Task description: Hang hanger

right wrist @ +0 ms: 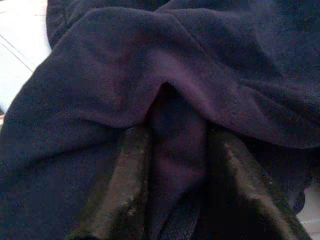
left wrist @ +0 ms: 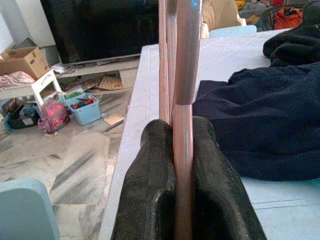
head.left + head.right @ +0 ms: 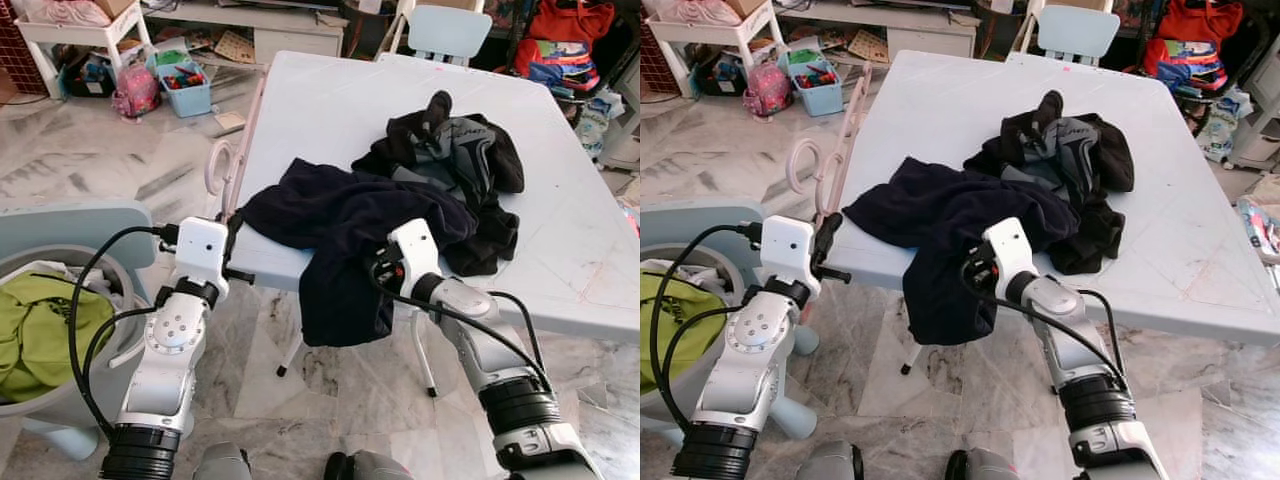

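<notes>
Left gripper (image 2: 182,165) pinched on pink hanger (image 3: 830,150), held at the table (image 3: 330,110) edge, hook sticking out to the left, over the floor. Right gripper (image 1: 175,165) clamped on a fold of the navy fleece garment (image 3: 350,220), half draped off the table front. Step in hand, apparently: dressing the hanger. Next: feed hanger into the garment's opening, not visible here. Black-grey clothes (image 3: 450,150) heaped beyond.

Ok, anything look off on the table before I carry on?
The navy garment is half off the table edge, hanging toward the floor, pinched by the right gripper. The left gripper clamps the pink hanger.
</notes>
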